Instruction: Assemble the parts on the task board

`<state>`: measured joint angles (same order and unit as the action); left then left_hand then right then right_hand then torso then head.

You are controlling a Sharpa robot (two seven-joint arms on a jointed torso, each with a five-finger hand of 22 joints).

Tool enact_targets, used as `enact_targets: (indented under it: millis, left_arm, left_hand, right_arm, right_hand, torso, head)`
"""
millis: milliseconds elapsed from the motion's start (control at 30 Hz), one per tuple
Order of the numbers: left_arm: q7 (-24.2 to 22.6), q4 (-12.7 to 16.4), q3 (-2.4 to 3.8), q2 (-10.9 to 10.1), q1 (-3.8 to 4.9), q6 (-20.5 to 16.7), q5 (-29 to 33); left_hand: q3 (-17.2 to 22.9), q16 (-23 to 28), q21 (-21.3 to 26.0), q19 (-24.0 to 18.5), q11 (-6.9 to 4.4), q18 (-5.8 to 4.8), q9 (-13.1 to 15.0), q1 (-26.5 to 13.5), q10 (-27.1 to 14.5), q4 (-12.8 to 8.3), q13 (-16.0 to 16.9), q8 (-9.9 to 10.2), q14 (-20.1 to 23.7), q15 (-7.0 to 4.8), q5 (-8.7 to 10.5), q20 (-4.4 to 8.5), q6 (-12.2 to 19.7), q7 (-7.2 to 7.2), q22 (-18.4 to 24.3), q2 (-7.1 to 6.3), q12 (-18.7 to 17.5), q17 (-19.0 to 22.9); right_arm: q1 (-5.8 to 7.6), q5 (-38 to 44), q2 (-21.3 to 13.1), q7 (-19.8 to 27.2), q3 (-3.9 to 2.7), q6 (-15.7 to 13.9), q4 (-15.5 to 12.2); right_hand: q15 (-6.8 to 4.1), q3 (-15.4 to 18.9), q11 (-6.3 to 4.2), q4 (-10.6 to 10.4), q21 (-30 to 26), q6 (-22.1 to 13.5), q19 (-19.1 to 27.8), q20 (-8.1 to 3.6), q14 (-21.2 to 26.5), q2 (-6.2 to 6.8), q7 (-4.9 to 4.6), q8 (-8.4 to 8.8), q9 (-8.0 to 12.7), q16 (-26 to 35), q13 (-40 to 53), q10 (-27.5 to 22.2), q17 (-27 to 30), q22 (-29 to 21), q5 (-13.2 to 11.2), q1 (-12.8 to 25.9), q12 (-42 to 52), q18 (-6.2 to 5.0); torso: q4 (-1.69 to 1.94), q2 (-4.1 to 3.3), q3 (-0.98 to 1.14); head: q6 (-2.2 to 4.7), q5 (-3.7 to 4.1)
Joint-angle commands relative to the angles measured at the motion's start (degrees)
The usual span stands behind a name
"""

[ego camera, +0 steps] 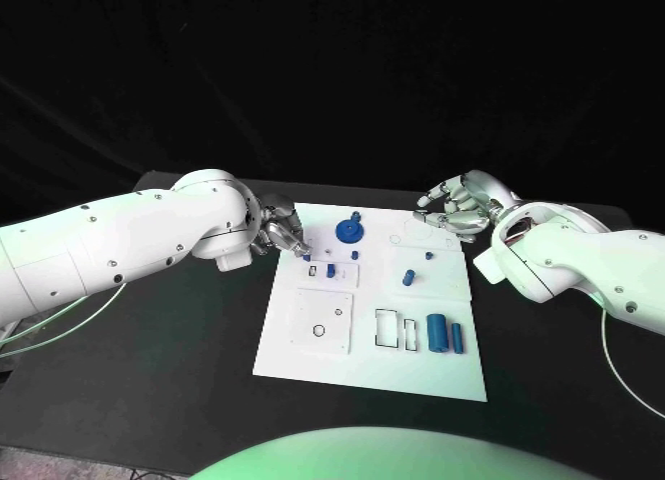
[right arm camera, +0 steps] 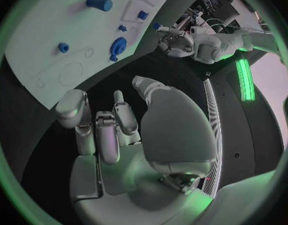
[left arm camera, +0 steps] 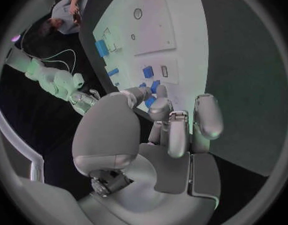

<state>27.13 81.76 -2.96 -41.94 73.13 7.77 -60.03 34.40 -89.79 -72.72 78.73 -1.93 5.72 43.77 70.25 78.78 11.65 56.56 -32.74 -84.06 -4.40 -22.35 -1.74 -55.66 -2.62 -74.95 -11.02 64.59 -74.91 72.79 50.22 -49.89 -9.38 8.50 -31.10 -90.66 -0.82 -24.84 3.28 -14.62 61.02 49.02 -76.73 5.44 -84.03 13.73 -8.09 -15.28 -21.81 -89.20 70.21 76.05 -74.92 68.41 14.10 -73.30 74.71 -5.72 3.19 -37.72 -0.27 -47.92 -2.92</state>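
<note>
**Both robot hands poised at the far corners of the task board**

The black surface [ego camera: 159, 350] carries the white task board [ego camera: 373, 300], which lies lengthwise in the middle of it. The left robot hand [ego camera: 282, 234] sits at the board's far left corner, its fingers curled inward near the edge; it holds a small blue part at its fingertips. The right robot hand [ego camera: 458, 208] hovers just beyond the board's far right corner, fingers bent in over an empty palm.

On the board, one of the larger blue parts is a round disc [ego camera: 351, 231] near the far edge, between the two hands. A pair of blue cylinders [ego camera: 446, 333] lies side by side near the right edge, toward the near end, just beside two rectangular outlines. A smaller blue peg [ego camera: 409, 277] stands near the middle, and a tiny blue piece [ego camera: 427, 255] lies just beyond it. Another small blue block [ego camera: 334, 269] sits left of centre.
</note>
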Motion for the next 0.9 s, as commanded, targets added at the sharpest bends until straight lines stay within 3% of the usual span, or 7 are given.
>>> enact_targets:
  millis: [33,333,900]
  left_arm:
    - [-1.88,-0.03,0.02,0.24,-0.26,0.69,-4.02]
    - [-1.58,-1.84,-0.09,1.95,-0.98,2.17,-5.49]
    - [-0.48,-3.13,-0.24,3.77,-1.16,5.29,-4.81]
  left_hand:
    - [9.86,-0.21,-0.37,0.38,0.05,-1.12,0.14,-0.38,0.35,-10.27,0.07,-0.33,-5.94,-0.37,-0.41,0.00,-0.27,0.36,-2.01,0.18,0.27,-15.09]
    - [9.91,-0.21,-0.32,0.35,0.05,-1.11,0.20,-0.51,0.45,-10.42,0.09,-0.36,-5.94,-0.38,-1.02,0.02,-0.40,0.37,-2.02,0.15,0.28,-15.09]
    - [9.90,-0.21,-0.24,0.29,0.05,-1.09,0.26,-0.70,0.58,-10.61,0.19,-0.36,-5.94,-0.38,-1.71,0.03,-0.50,0.37,-2.02,0.07,0.35,-15.09]
  right_arm:
    - [-0.10,0.58,0.02,0.13,0.00,0.27,-0.09]
    - [-0.22,0.58,-0.01,0.14,0.00,0.26,-0.11]
    - [-0.23,0.58,0.05,0.20,-0.01,0.16,-0.14]
  right_hand:
    - [0.08,-0.09,0.01,-0.48,-0.28,-0.54,0.28,-0.16,-5.23,0.14,0.05,-0.28,-0.13,0.30,0.05,-0.23,-12.31,0.01,0.36,0.56,-0.09,-0.94]
    - [0.08,-0.09,0.01,-0.48,-0.28,-0.54,0.28,-0.16,-5.23,0.14,0.05,-0.28,-0.13,0.30,0.05,-0.23,-12.31,0.01,0.36,0.56,-0.09,-0.94]
    - [0.07,-0.12,0.01,-0.47,-0.39,-0.58,0.32,-0.16,-5.20,0.17,0.05,-0.33,-0.15,0.34,-0.02,-0.28,-12.21,-0.04,0.38,0.53,-0.13,-0.96]
  torso:
    - [-0.04,-0.09,-0.04]
    - [-0.12,-0.17,0.00]
    - [-0.05,-0.05,0.10]
  head:
    - [-0.13,0.19]
    - [-0.22,0.08]
    - [-0.77,0.11]
